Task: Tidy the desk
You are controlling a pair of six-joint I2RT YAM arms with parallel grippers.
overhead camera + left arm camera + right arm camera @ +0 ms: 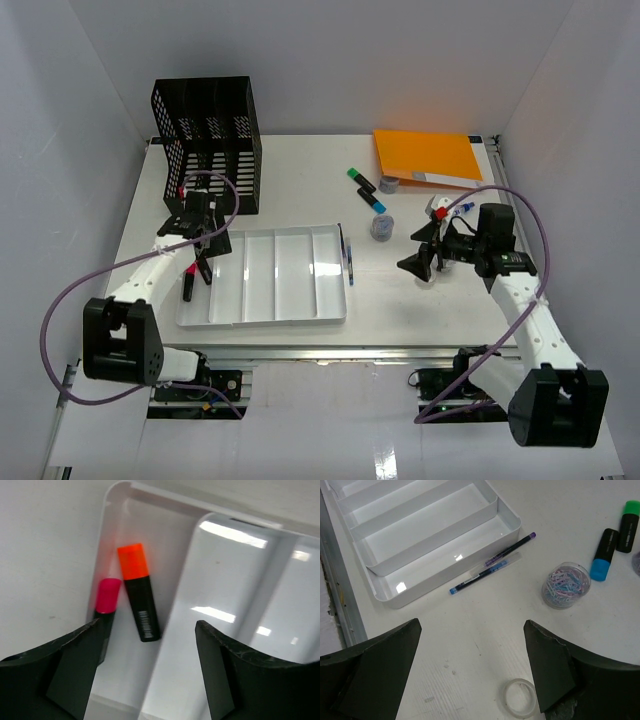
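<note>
The white desk (300, 165) carries a white compartmented tray (290, 275). My left gripper (203, 262) hangs open over the tray's leftmost compartment (170, 540), with nothing between its fingers (147, 625). An orange-capped highlighter (138, 600) and a pink-capped highlighter (106, 605) lie side by side in that compartment, the pink one (188, 283) partly behind my left finger. My right gripper (418, 250) stands open and empty (472, 624) above bare desk right of the tray. A clear tape roll (520, 697) lies by its right finger.
Two pens (492, 565) lie against the tray's right wall (445, 575). A jar of paper clips (565, 585), a blue highlighter (602, 555) and a green highlighter (628, 520) sit beyond. A black file rack (208, 140) stands back left, an orange folder (425, 157) back right.
</note>
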